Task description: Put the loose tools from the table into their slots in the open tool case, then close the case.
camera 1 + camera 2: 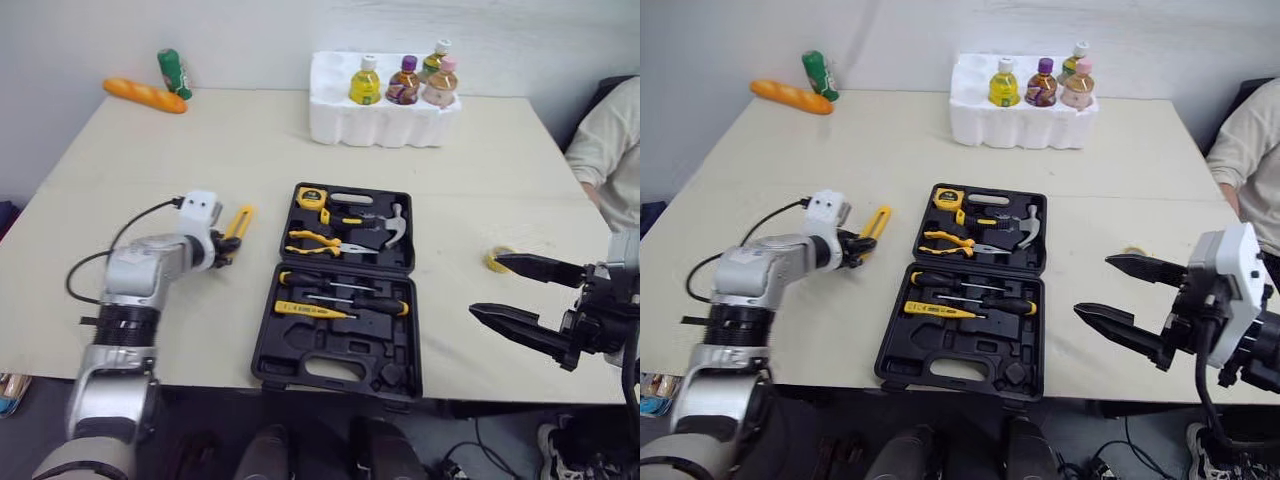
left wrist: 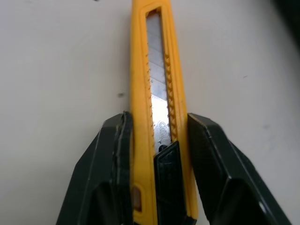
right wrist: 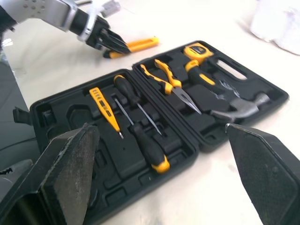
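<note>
Left gripper [image 2: 157, 123] clamped on the yellow utility knife [image 2: 159, 89] - black fingers [image 2: 117, 164] press both sides of its handle. Knife sits low on the table [image 1: 250, 140], just left of the open tool case [image 1: 300, 345], outside it. Case lies flat, lid far, holding a tape measure [image 1: 311, 196], pliers [image 1: 315, 240], hammer [image 1: 392, 224] and screwdrivers [image 1: 345, 288]. Right gripper [image 1: 485, 287] hovers right of the case, jaws spread wide, empty - a small yellow item [image 1: 490, 262] beside its far finger. Foam tray [image 1: 340, 120] of bottles at the far edge.
</note>
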Robot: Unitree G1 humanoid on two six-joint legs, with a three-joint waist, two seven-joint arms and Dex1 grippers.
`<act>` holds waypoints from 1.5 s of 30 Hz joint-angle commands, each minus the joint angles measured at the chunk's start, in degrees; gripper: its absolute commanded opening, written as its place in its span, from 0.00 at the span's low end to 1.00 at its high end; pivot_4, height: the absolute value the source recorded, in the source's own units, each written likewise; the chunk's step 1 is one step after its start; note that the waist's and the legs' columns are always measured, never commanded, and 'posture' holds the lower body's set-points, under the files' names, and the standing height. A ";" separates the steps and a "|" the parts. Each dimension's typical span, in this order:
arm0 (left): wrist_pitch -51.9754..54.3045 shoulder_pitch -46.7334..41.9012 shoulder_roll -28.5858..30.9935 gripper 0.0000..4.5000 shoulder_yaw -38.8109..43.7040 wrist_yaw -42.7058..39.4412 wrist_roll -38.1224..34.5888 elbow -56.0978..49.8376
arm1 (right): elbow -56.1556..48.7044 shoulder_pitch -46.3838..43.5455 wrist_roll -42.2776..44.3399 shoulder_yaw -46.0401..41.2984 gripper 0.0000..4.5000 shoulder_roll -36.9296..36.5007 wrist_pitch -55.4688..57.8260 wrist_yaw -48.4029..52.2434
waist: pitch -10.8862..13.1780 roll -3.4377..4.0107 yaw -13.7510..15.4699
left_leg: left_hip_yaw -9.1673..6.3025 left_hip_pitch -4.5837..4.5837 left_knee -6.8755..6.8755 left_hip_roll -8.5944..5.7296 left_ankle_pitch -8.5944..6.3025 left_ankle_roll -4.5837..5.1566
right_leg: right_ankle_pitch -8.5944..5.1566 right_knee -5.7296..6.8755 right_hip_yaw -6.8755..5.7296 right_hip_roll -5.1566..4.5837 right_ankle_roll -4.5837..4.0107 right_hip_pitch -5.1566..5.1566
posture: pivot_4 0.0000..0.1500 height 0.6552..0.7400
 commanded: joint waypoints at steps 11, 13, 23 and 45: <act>-4.47 -4.98 4.21 0.28 -23.71 -43.12 -10.25 -26.87 | -4.18 15.01 0.45 -9.45 1.00 1.19 2.31 7.71 | 0.04 -0.06 0.66 | -0.13 -0.30 0.04 -0.07 -0.15 0.35 | 0.01 -0.41 -0.08 -0.01 0.04 0.15 | 1.00 0.96; -3.57 -6.98 1.53 0.28 -27.00 -42.01 -7.97 -24.58 | -5.20 16.97 0.84 -10.34 1.00 1.85 2.20 7.82 | 0.05 -0.08 0.87 | -0.10 -0.29 0.15 -0.10 -0.13 0.46 | 0.04 -0.48 -0.06 -0.01 0.09 0.16 | 1.00 0.96; -11.97 -7.49 -0.08 0.28 -36.21 -45.47 2.54 -19.57 | -7.67 21.03 -2.65 -9.59 1.00 3.87 0.68 5.93 | 0.05 -0.07 0.39 | -0.15 -0.18 0.12 -0.06 -0.27 0.84 | 0.07 -0.34 0.04 -0.02 0.09 0.14 | 1.00 0.96; -29.22 0.27 -6.75 1.00 -17.93 -52.16 -8.97 -17.67 | -6.42 18.42 -4.95 -4.72 1.00 3.45 -1.20 5.98 | 0.02 -0.02 0.44 | -0.21 -0.20 0.20 -0.06 -0.10 0.53 | 0.06 -0.38 0.00 -0.08 0.08 0.19 | 1.00 0.96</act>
